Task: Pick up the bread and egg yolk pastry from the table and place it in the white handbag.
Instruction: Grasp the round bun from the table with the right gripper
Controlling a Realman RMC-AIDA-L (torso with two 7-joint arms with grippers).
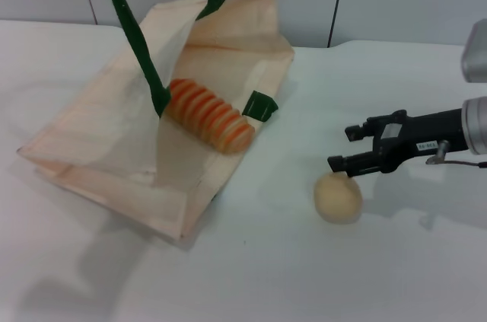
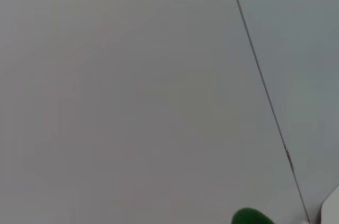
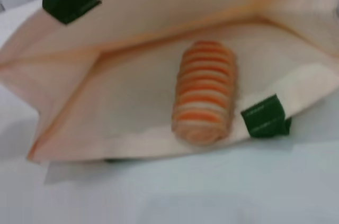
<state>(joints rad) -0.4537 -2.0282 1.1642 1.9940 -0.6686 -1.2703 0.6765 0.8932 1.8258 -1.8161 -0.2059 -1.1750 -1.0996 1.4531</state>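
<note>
1 bread (image 1: 210, 115) lies inside the white handbag (image 1: 99, 147); right gripper (image 1: 344, 148) jaws released beside egg yolk pastry (image 1: 338, 197).

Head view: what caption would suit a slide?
Bread lies inside the white handbag; right gripper, fingers open, hovers by the egg yolk pastry.

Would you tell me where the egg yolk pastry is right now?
In the head view, the egg yolk pastry sits on the table, right of the white handbag, just below the right gripper.

Orange-and-cream striped bread (image 1: 211, 116); plain pale-beige pastry (image 1: 338, 197); cream bag (image 1: 99, 139) with dark green handles (image 1: 137, 40); white counter (image 1: 319, 276); black right hand (image 1: 346, 148).
</note>
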